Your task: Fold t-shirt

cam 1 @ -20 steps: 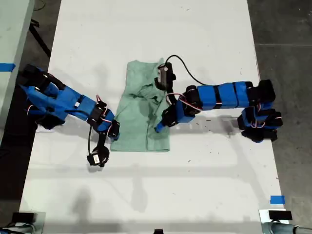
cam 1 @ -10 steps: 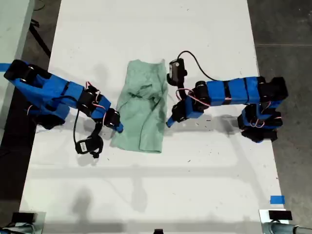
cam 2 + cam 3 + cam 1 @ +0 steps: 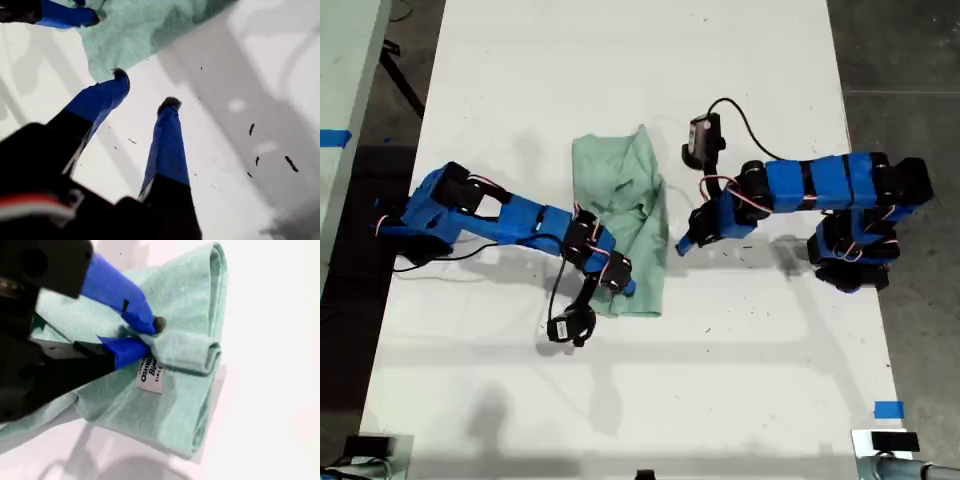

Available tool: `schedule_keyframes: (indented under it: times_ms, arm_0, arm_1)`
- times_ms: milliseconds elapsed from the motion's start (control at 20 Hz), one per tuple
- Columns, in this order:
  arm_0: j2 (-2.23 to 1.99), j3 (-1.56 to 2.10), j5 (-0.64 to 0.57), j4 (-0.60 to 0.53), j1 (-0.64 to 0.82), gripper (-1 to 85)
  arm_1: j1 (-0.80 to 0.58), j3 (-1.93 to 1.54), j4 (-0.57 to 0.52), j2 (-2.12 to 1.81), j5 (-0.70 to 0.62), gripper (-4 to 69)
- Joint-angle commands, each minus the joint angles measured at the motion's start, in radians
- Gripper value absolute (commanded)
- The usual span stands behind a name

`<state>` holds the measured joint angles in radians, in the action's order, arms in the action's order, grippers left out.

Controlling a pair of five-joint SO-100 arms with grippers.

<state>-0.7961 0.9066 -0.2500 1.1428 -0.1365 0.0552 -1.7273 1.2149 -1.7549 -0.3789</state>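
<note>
The pale mint-green t-shirt (image 3: 620, 185) lies bunched into a narrow strip at the middle of the white table (image 3: 620, 60). My second gripper (image 3: 626, 288), on the arm from the exterior view's left, reaches over the shirt's near end. The second wrist view shows this gripper (image 3: 152, 336) shut on a fold of the shirt (image 3: 185, 385), next to a white neck label (image 3: 150, 374). My first gripper (image 3: 683, 246) hangs just off the shirt's edge toward the exterior view's right. It is open (image 3: 145, 89) over bare table, with the shirt (image 3: 145, 30) just past its fingertips.
A strip of blue tape (image 3: 888, 409) marks the table near the exterior view's lower right corner. Dark floor borders the table on both sides. A second pale surface with blue tape (image 3: 334, 137) runs along the exterior view's left edge.
My second gripper has swept toward the exterior view's right, dragging the shirt's side over itself. My first gripper has backed off the shirt toward the exterior view's right.
</note>
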Motion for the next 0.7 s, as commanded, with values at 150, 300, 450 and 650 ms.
schedule_keyframes:
  times_ms: [150,300,450,650]
  arm_0:
    - [-0.250,-0.069,-0.114,0.245,0.067,36.9]
    - [-0.468,0.020,-0.083,0.399,0.080,36.9]
    - [-0.772,0.431,0.017,0.328,0.020,37.1]
    - [-1.086,1.014,0.239,-0.002,-0.179,36.4]
  arm_1:
    - [0.025,-0.141,-0.120,-0.156,0.017,15.5]
    - [0.052,-0.219,-0.144,-0.212,0.035,15.2]
    - [0.104,-0.319,-0.193,-0.296,0.074,15.0]
    - [0.213,-0.480,-0.336,-0.416,0.141,19.1]
